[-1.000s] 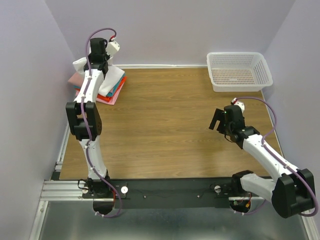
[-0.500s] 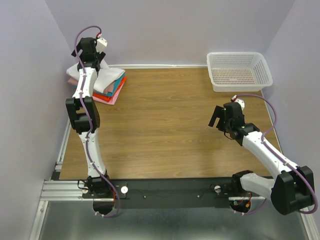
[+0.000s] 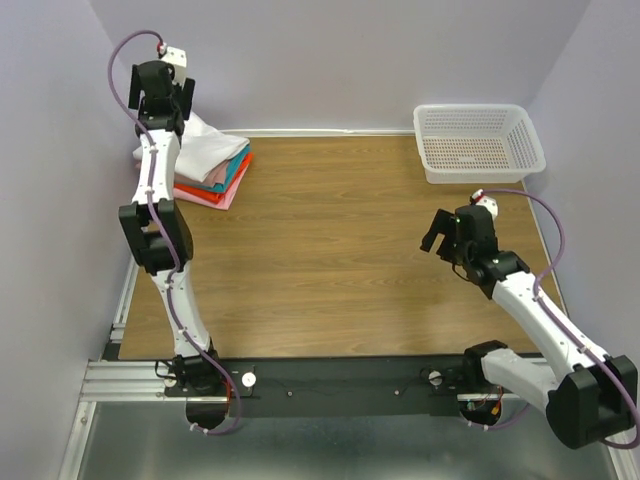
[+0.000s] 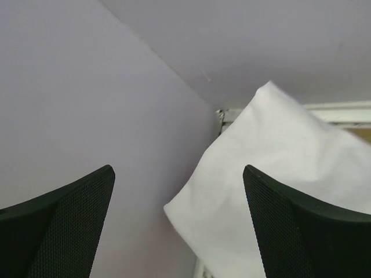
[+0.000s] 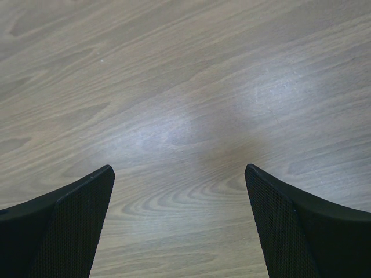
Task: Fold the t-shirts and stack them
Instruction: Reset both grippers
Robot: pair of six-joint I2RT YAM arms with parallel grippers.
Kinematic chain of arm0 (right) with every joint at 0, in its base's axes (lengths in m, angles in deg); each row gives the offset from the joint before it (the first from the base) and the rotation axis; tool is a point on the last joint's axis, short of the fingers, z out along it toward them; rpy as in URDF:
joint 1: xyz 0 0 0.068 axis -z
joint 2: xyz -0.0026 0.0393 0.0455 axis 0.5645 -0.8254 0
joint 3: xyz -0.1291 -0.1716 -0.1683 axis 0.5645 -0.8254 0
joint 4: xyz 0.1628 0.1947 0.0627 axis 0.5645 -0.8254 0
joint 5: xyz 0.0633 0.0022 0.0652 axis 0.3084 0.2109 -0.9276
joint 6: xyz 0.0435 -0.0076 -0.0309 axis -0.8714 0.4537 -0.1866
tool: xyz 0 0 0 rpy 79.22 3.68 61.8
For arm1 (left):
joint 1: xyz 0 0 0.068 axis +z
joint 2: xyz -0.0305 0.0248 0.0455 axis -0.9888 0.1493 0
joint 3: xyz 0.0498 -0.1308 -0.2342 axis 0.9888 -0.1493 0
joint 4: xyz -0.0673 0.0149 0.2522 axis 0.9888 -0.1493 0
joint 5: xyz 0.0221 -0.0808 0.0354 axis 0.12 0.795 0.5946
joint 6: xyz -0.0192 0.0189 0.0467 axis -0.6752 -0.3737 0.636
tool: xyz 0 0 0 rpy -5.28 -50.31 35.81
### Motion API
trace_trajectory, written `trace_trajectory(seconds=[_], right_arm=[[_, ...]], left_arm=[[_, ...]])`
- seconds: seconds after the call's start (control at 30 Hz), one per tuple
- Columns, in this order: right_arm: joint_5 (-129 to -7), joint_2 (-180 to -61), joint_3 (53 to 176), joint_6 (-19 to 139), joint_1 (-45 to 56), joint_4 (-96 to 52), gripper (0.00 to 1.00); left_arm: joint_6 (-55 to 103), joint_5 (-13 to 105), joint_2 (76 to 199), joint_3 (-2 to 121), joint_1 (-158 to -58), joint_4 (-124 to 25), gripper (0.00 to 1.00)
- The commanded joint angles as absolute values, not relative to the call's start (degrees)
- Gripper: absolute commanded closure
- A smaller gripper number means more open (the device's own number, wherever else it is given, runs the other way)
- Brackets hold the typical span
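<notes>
A stack of folded t-shirts (image 3: pixel 212 170) lies at the table's far left corner. The white t-shirt (image 3: pixel 208 148) is on top, over teal, orange-red and pink ones. My left gripper (image 3: pixel 168 100) hangs open above the stack's left back edge, close to the wall, holding nothing. In the left wrist view the white t-shirt (image 4: pixel 284 174) lies below and to the right of the open left gripper (image 4: pixel 178 169). My right gripper (image 3: pixel 438 236) hovers open over bare wood at the right. The right wrist view shows only the table between the fingers of the right gripper (image 5: pixel 179 168).
A white perforated basket (image 3: pixel 478 141) stands at the far right corner. Purple walls close in the left, back and right sides. The wooden table (image 3: pixel 330 250) spreads between the arms. The black base rail (image 3: pixel 330 380) runs along the near edge.
My left gripper has opened and let go of the white t-shirt, which now lies on the stack. It has lifted up and back to the left. The right arm shifted slightly.
</notes>
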State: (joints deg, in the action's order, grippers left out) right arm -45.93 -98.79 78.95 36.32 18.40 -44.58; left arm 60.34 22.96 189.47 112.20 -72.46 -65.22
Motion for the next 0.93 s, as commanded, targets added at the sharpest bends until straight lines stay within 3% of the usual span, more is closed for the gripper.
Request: trace_trajectory(seconds=[0.0, 0.13, 0.2, 0.3, 0.53, 0.63, 0.9], right_arm=[[-45.7, -95.2, 79.1, 34.6, 18.3, -45.6, 0.00], [-43.4, -92.7, 78.7, 33.9, 18.2, -45.6, 0.00], [-42.6, -91.4, 78.7, 33.7, 18.2, -45.7, 0.00], [-43.6, -88.5, 78.3, 33.0, 18.2, -45.7, 0.00], [-43.2, -80.2, 74.3, 31.9, 18.2, -45.6, 0.00], [-43.2, -77.7, 72.3, 31.1, 18.2, -45.7, 0.00], [-43.1, -75.2, 71.4, 31.5, 18.2, -45.7, 0.00]], left_arm=[[43.9, 31.2, 181.3, 116.4, -73.6, -67.6, 0.02], [23.7, 41.1, 173.3, 112.1, -75.3, -70.6, 0.01], [20.1, 41.3, 168.9, 101.8, -77.8, -68.7, 0.01], [16.3, 24.0, 156.6, 85.4, -88.3, -65.8, 0.01], [2.4, 12.8, 139.3, 50.3, -109.2, -61.8, 0.01], [-2.1, 14.5, 136.2, 41.8, -113.1, -60.8, 0.01], [-3.5, 13.2, 132.7, 39.7, -113.7, -63.3, 0.02]])
